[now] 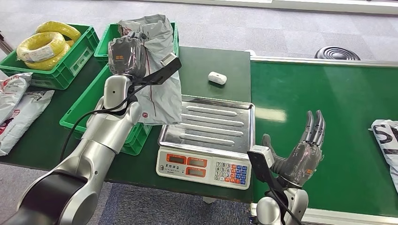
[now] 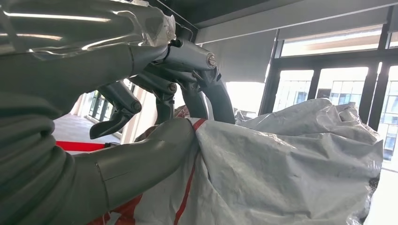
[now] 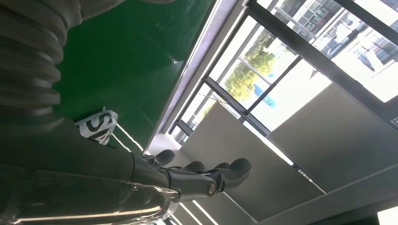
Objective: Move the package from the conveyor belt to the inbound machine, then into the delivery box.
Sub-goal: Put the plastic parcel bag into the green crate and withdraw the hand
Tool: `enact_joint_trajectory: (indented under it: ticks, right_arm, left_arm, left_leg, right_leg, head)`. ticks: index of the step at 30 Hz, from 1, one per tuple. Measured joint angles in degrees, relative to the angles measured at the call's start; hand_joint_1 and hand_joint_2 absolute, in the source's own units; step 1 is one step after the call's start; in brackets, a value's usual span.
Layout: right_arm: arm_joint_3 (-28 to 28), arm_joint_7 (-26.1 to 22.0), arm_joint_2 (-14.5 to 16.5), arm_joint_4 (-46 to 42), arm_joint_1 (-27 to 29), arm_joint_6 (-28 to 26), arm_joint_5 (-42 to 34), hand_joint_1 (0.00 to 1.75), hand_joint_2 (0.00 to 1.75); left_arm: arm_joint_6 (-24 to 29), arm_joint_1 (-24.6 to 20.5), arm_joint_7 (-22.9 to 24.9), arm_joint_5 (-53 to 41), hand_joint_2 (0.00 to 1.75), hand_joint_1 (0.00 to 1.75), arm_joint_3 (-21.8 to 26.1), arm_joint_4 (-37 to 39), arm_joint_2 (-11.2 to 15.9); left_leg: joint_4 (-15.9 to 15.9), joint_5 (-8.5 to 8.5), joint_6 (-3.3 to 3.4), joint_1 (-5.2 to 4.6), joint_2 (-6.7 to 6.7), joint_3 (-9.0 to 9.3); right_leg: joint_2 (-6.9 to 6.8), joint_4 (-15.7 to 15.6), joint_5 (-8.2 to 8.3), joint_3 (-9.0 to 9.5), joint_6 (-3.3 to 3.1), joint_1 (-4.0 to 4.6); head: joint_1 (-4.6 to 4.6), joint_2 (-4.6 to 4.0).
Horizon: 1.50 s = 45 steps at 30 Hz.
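Head view: your left hand point(image 1: 126, 56) holds the grey package point(image 1: 159, 79) at 11 o'clock of the scale point(image 1: 206, 136), draped over the green crate point(image 1: 87, 110), so carry it fully above the crate before letting go; the right hand point(image 1: 305, 154) hovers open and empty over the conveyor belt point(image 1: 338, 103). Left wrist view: only here do you see thumb and fingers point(image 2: 202, 89) pinching the package's point(image 2: 291, 168) fold. Right wrist view: fingers point(image 3: 220, 173) spread, another package point(image 3: 98, 126) waiting.

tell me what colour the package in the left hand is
Grey package with red lines, clearest in the left wrist view.
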Motion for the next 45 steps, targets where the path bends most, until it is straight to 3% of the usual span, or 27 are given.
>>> enact_joint_trajectory:
  ticks: [18,20,22,24,27,31,33,37,40,45]
  right_arm:
    - [0.0,0.0,0.0,0.0,0.0,0.0,-0.1,0.0,1.75]
    - [0.2,0.0,-0.1,0.0,0.1,0.0,-0.7,0.0,1.75]
    - [0.8,0.0,-0.2,-0.1,0.5,0.0,-1.7,0.0,1.75]
    - [1.2,0.1,-0.5,-0.4,1.4,0.0,-2.2,0.0,1.75]
    - [1.4,0.1,-0.9,-0.6,2.1,0.0,-2.3,0.0,1.75]
    - [1.7,0.1,-1.0,-0.6,2.0,0.0,-2.2,0.0,1.75]
    - [1.7,0.1,-1.0,-0.6,2.0,0.0,-2.1,0.0,1.75]
    - [1.7,0.0,-1.0,-0.6,2.0,0.0,-1.9,0.0,1.75]
    - [1.7,-0.7,-1.0,-0.4,1.8,0.0,-2.0,0.0,1.75]
    - [1.6,-1.8,-1.0,0.3,0.8,0.0,-2.3,0.0,1.75]
  left_arm:
    - [-0.4,0.1,0.4,0.0,1.75,1.75,0.1,0.0,0.3]
    - [-3.5,0.7,4.3,0.2,1.75,1.75,0.9,0.6,1.5]
    - [-6.2,2.1,10.3,1.6,1.75,1.75,3.5,3.7,4.7]
    - [-3.3,4.3,11.8,3.4,1.75,1.75,7.1,8.2,8.6]
    - [1.9,6.6,9.1,3.8,1.75,1.75,10.5,13.0,11.8]
    - [2.8,7.1,7.9,3.4,1.75,1.75,12.6,16.1,13.0]
    - [4.1,7.0,4.7,4.5,1.75,1.75,13.8,16.5,12.8]
    - [6.3,6.5,-4.2,7.3,1.75,1.75,15.6,15.4,11.0]
    - [5.9,6.5,-10.9,8.4,1.75,1.75,15.4,11.2,8.1]
    - [0.0,6.8,-11.9,10.6,1.75,1.75,12.4,1.7,4.2]
  left_leg:
    - [0.0,-0.01,0.0,0.0,-0.01,-0.04]
    - [-0.1,-0.05,-0.02,0.0,0.08,-0.01]
    - [-0.1,-0.17,-0.16,0.0,0.57,0.29]
    - [-0.2,-0.23,-0.31,0.04,1.12,0.55]
    - [-0.2,-0.06,-0.38,0.14,0.62,0.3]
    - [-0.2,0.01,-0.37,0.14,0.14,0.11]
    - [-0.2,0.0,-0.37,0.13,0.13,0.1]
    - [-0.1,0.0,-0.36,0.1,0.06,0.09]
    - [-0.1,0.0,-0.36,0.09,-0.07,0.04]
    - [-0.1,-0.01,-0.35,0.1,0.01,0.02]
  right_leg:
    - [-0.01,0.0,0.0,0.02,0.0,0.0]
    - [0.07,0.0,-0.01,0.08,0.0,-0.01]
    - [0.59,0.0,0.0,0.15,-0.04,-0.02]
    - [1.2,0.0,0.04,0.05,-0.12,0.02]
    - [0.66,0.1,-0.03,-0.13,-0.23,0.15]
    - [0.11,0.1,-0.09,-0.08,-0.29,0.16]
    - [0.11,0.0,-0.09,-0.08,-0.29,0.15]
    - [0.07,0.0,-0.08,-0.08,-0.28,0.11]
    - [-0.03,0.0,-0.08,-0.07,-0.27,0.1]
    - [-0.02,0.0,-0.06,-0.07,-0.27,0.1]
  head:
    - [-0.01,0.0]
    - [0.07,0.0]
    - [0.16,0.0]
    - [-0.01,0.0]
    - [-0.21,0.0]
    - [-0.19,0.0]
    - [-0.19,0.0]
    - [-0.21,0.0]
    - [-0.21,0.0]
    - [-0.21,0.0]
